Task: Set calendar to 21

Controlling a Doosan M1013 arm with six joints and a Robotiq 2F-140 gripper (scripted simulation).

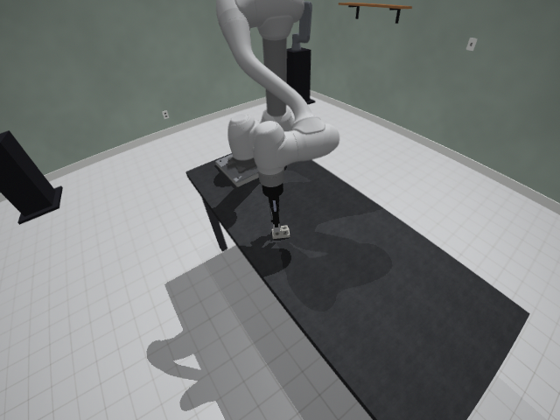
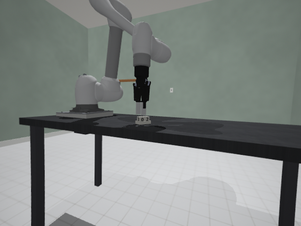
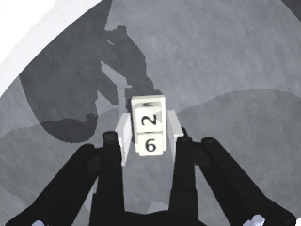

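Top view, pincer: the two-finger gripper (image 1: 276,223) (image 2: 140,113) (image 3: 149,122) points down near the middle of the frame, just over the calendar; its opening cannot be judged here.
Top view, calendar: a pale tray (image 1: 281,236) (image 2: 142,122) (image 3: 148,98) with number cubes (image 1: 284,228) (image 2: 145,119) (image 3: 149,120) stands on the dark table (image 1: 407,316) (image 2: 170,133) (image 3: 226,71), near the frame's centre.
Top view, legibility: digits too small to read.
Exterior view, calendar: just below the frame's centre; the side facing the view appears to read 0, then 2. A further mark at the left end is likely a side face, 1 or 3.
Exterior view, clearance: fingertips above the tray.
Wrist view, pincer: partly open, rather narrow, one pad at each side of the cubes with gaps visible; nothing held.
Wrist view, cube tops: a 2 turned sideways at centre, a 6 below it.
Step in hand: judged to be lining up over a cube for a grasp; 21 is not shown on the side in sight.
Next move: if this cube is the choice, lower squarely, close on it alone, lift, then turn it to the needed digit.
Hidden: the month's name is not legible, so the target side is unconfirmed; the cubes' far faces and undersides are out of sight, and flat seating cannot be verified.
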